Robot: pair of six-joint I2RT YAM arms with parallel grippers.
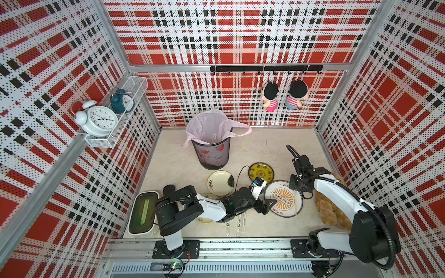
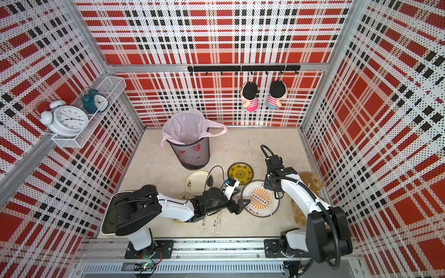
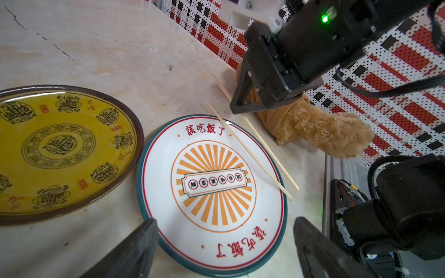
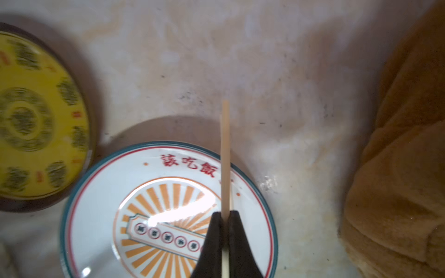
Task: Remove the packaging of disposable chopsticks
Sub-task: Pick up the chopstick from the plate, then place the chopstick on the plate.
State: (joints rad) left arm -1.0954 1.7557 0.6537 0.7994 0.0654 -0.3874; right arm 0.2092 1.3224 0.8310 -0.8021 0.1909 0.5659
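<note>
Across the beige tabletop (image 1: 265,144), the right arm (image 1: 334,190) bends forward from the front rail, wrist pointing down over the white sunburst plate (image 3: 168,216). The left arm (image 1: 212,208) stretches low and sideways toward that plate's rim. Open table lies behind the plates, between the bin (image 1: 213,154) and the side wall. A plush toy (image 1: 330,209) crowds the plate's outer side. The right gripper (image 4: 224,215) is pinched tight on one of the disposable chopsticks (image 4: 225,156), which cross the plate's rim. The left gripper (image 3: 224,219) gapes wide, holding nothing. Packaging sleeves (image 1: 240,223) lie flat by the left forearm.
</note>
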